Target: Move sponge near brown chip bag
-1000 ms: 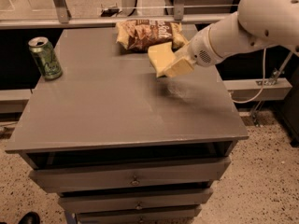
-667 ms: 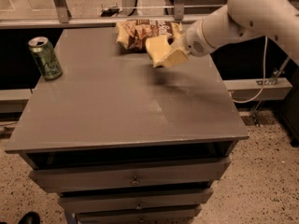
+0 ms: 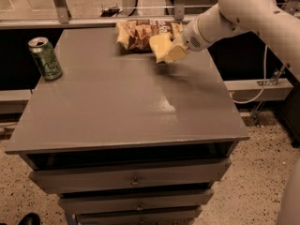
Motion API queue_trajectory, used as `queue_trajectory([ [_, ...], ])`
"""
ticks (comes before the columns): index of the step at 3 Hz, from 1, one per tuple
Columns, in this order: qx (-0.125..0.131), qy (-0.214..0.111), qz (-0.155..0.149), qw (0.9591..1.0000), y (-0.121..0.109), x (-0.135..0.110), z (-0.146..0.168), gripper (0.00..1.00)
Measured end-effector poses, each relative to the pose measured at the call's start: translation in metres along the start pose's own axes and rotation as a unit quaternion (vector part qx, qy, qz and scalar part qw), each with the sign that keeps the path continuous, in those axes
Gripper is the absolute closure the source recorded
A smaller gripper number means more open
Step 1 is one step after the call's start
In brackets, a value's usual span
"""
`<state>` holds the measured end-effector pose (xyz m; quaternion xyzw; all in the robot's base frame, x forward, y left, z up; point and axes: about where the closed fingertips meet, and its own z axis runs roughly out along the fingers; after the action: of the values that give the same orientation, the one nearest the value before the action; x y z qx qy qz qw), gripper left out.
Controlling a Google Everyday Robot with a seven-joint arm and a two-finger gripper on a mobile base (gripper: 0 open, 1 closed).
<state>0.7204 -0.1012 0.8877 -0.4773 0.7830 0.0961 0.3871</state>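
Observation:
The pale yellow sponge [image 3: 160, 47] is at my gripper [image 3: 171, 52] just above the far part of the grey table [image 3: 122, 97]. The gripper is opening to let go of the sponge, with one pale finger [image 3: 176, 52] showing at its right side. The brown chip bag [image 3: 140, 33] lies at the table's far edge, right behind the sponge; the sponge overlaps its lower right part in view. My white arm [image 3: 243, 11] reaches in from the upper right.
A green drink can [image 3: 45, 58] stands upright near the table's left edge. The table has drawers [image 3: 133, 181] below its front edge. A metal rail [image 3: 84, 22] runs behind the table. A cable [image 3: 255, 95] hangs to the right.
My gripper has carried the sponge farther back and to the left, to right in front of the chip bag. The can and bag have not moved.

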Motion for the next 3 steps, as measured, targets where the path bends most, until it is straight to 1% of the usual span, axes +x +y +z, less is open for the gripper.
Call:
queue_trajectory([
  [1,0.010,0.008,0.006,0.9999,-0.0128,0.0050,0.0093,0.38],
  [2,0.015,0.013,0.010,0.9997,-0.0177,0.0095,0.0154,0.15],
  [3,0.017,0.016,0.013,0.9996,-0.0188,0.0131,0.0189,0.00],
])
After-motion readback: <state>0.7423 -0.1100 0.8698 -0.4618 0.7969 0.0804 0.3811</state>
